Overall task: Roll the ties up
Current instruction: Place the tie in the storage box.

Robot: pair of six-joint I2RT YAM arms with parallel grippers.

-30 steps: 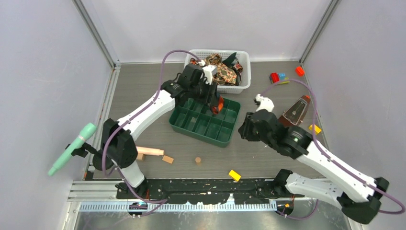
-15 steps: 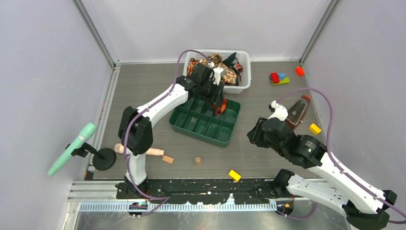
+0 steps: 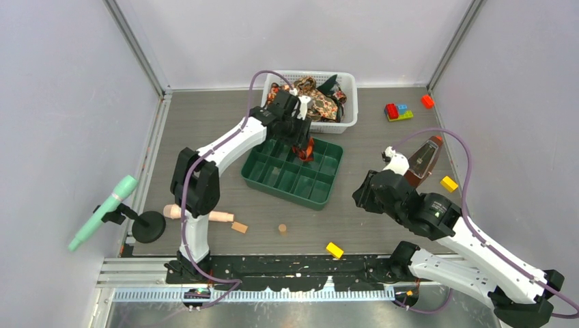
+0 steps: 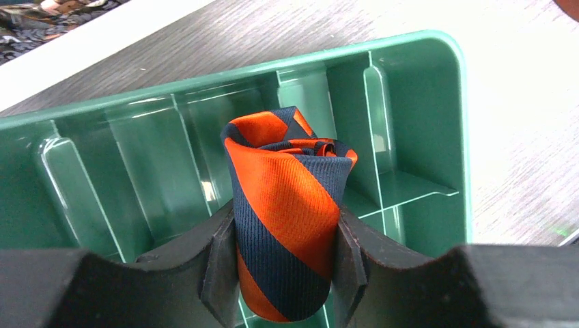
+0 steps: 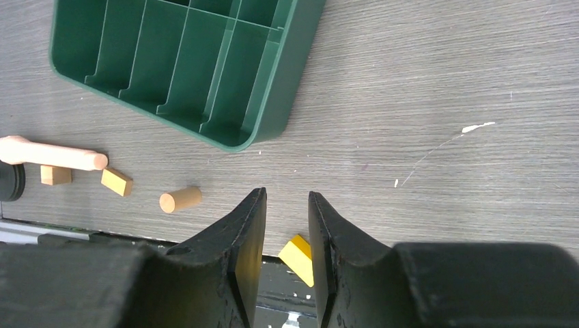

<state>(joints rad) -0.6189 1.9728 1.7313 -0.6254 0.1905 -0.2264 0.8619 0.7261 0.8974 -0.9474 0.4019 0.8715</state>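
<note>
Two stretches of bare grey counter (image 5: 437, 102) lie open: one to the right of the green tray (image 3: 270, 179), another on the far left by the wall. Along the near edge the room is tighter, with a yellow block (image 5: 298, 258), a wooden cylinder (image 5: 181, 199) and a pale wooden peg (image 5: 51, 154) scattered there.

The left gripper (image 4: 283, 263) clamps the orange-and-navy tie (image 4: 287, 205), rolled into an upright coil, over the far row of the tray near its right end. Whether the coil's base touches the tray floor I cannot tell. The right gripper (image 5: 287, 232) hangs above the counter just off the tray's near right corner, its jaws a narrow gap apart with nothing between them.

Against a second ago, the left elbow has swung inward and the coil sits slightly further left. The right arm has drawn back from the tray toward the near right.

The tie is a fine ribbed weave in broad diagonal stripes. The tray is glossy moulded plastic with thin dividers and rounded corners. Behind it, the white mesh basket (image 3: 347, 82) holds the patterned ties (image 3: 319, 102) in a loose heap.
</note>
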